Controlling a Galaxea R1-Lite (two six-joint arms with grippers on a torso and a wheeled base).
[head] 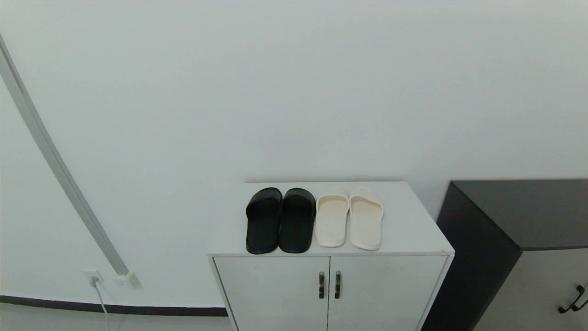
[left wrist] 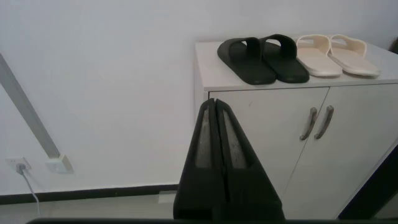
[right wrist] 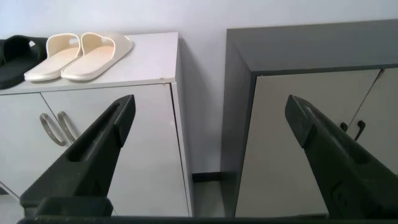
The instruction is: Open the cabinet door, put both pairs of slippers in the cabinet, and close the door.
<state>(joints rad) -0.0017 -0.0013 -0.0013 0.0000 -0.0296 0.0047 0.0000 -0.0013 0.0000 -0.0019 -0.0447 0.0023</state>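
A white cabinet [head: 404, 230] stands against the wall with both doors closed and two dark handles [head: 329, 285] at the middle seam. On its top, side by side, lie a black pair of slippers [head: 280, 219] and a cream pair of slippers [head: 349, 218]. In the left wrist view my left gripper [left wrist: 214, 106] is shut and empty, held low and left of the cabinet [left wrist: 261, 124], with the black slippers [left wrist: 264, 59] beyond it. My right gripper [right wrist: 208, 112] stands wide open and empty in front of the gap between the white cabinet [right wrist: 149, 124] and the dark one.
A dark grey cabinet [head: 505, 230] with black handles [head: 572, 299] stands close on the right of the white one. On the left wall run a slanted cable duct [head: 55, 161] and two sockets [head: 110, 278] with a plugged cord. Free floor lies left of the cabinet.
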